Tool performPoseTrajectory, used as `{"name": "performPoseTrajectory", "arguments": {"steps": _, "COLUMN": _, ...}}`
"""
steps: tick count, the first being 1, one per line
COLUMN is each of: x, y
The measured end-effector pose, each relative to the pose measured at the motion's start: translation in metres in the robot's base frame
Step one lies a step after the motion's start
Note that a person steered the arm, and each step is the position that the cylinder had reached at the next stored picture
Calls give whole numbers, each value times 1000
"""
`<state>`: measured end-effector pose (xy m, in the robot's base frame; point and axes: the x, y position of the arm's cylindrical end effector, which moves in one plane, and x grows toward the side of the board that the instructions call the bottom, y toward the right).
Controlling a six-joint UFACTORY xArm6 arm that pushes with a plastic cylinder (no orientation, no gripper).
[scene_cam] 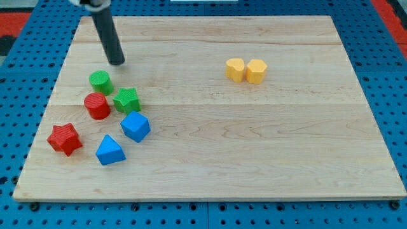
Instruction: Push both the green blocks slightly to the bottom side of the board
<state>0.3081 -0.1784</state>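
Note:
A green cylinder [100, 82] sits at the view's left on the wooden board [254, 140]. A green star [126, 100] lies just to its lower right, touching a red cylinder [97, 105] that sits below the green cylinder. My tip [117, 62] is on the board just above and slightly right of the green cylinder, a short gap away. The dark rod slants up to the view's top left.
A blue block [135, 126] and a blue triangular block [110, 151] lie below the green star. A red star [64, 138] is at the lower left. Two yellow blocks [235, 69] [256, 70] sit side by side at the upper right.

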Motion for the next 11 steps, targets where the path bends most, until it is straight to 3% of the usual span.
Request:
{"name": "performPoseTrajectory", "arguments": {"steps": 1, "x": 57, "y": -31}}
{"name": "performPoseTrajectory", "arguments": {"steps": 2, "x": 129, "y": -9}}
{"name": "performPoseTrajectory", "arguments": {"steps": 3, "x": 106, "y": -3}}
{"name": "performPoseTrajectory", "arguments": {"steps": 4, "x": 85, "y": 69}}
{"name": "performPoseTrajectory", "arguments": {"steps": 5, "x": 120, "y": 96}}
{"name": "performPoseTrajectory", "arguments": {"steps": 6, "x": 125, "y": 46}}
{"name": "performPoseTrajectory", "arguments": {"steps": 7, "x": 96, "y": 50}}
{"name": "performPoseTrajectory", "arguments": {"steps": 9, "x": 124, "y": 16}}
{"name": "performPoseTrajectory", "arguments": {"steps": 11, "x": 129, "y": 53}}
